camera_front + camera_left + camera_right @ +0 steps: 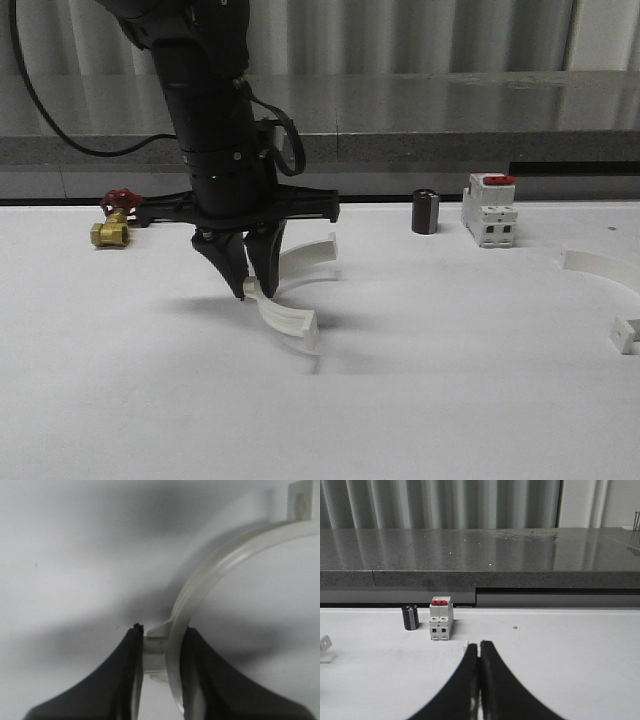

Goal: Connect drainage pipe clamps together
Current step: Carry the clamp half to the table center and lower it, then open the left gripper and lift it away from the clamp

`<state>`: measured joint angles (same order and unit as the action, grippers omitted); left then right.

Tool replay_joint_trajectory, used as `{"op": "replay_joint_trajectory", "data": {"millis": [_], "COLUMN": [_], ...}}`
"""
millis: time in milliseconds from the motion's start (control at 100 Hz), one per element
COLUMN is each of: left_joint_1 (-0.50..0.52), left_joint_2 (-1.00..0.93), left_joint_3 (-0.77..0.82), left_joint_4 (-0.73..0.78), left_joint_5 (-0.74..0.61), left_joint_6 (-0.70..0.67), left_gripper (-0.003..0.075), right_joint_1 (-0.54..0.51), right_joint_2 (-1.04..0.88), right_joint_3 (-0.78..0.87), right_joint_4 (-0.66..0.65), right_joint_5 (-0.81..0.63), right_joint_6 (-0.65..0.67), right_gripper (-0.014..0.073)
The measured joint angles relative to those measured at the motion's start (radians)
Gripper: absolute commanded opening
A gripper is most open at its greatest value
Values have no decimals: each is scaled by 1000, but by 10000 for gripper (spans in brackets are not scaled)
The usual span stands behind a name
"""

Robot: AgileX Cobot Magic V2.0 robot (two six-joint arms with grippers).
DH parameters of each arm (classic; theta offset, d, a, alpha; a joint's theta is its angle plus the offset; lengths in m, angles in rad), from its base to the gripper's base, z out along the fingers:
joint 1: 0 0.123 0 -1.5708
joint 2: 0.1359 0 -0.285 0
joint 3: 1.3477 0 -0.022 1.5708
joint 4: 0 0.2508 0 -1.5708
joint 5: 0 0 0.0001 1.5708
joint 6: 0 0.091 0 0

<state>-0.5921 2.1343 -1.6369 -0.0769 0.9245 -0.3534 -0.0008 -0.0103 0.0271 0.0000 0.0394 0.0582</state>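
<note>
White plastic semicircular half-ring clamp (288, 318): centre of frame, just above tabletop (150, 400). Likely light, springy, slick. Left hand (247, 285) pinches the middle of its arc. Right hand (479, 655) closed, seemingly empty.

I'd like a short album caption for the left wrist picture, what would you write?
Left gripper pinching the middle of a white drainage pipe clamp on the white table.

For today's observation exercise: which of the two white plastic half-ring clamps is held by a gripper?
The central white plastic half-ring clamp, pinched at the middle of its arc by the left gripper; the other clamp lies free at the table's right edge.
</note>
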Motion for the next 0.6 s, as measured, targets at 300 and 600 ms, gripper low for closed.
{"op": "replay_joint_trajectory", "data": {"millis": [300,600], "left_joint_1": [-1,-1], "left_joint_2": [0,-116], "left_joint_3": [-17,-40], "left_joint_4": [6,115], "left_joint_5": [-3,-37], "left_joint_6": [0,0], "left_gripper": [533,252], "right_joint_1": [0,0], "right_joint_2": [0,0], "right_joint_3": [0,0], "right_joint_4": [0,0], "right_joint_5": [0,0], "right_joint_6": [0,0], "right_gripper": [-67,-67]}}
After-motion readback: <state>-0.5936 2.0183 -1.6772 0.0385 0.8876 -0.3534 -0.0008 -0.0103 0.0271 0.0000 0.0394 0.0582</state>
